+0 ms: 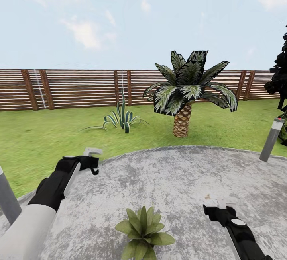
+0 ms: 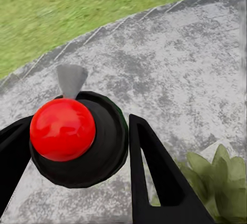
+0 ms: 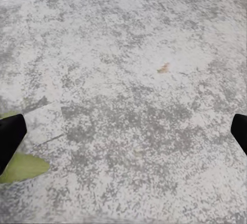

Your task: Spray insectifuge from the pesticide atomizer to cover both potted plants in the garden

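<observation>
My left gripper [image 1: 85,161] is shut on the pesticide atomizer [image 1: 92,152], held above the left edge of the round grey patio [image 1: 179,180] in the garden. In the left wrist view the atomizer's dark head with its red dot [image 2: 63,129] sits between the two black fingers [image 2: 154,177], a pale nozzle pointing away. One potted plant [image 1: 142,232], a low rosette of light-green leaves, stands on the patio between my arms and below the atomizer; its leaves [image 2: 218,175] show past the left gripper. My right gripper [image 1: 220,208] is open and empty over bare paving, a leaf [image 3: 23,166] at its side.
A palm [image 1: 184,92] and a spiky striped plant [image 1: 121,118] grow on the lawn beyond the patio. Grey bollard lamps stand at the right [image 1: 272,138] and the left [image 1: 7,198]. A brown slatted fence [image 1: 79,88] closes the back; a dark bush [image 1: 281,81] is at far right.
</observation>
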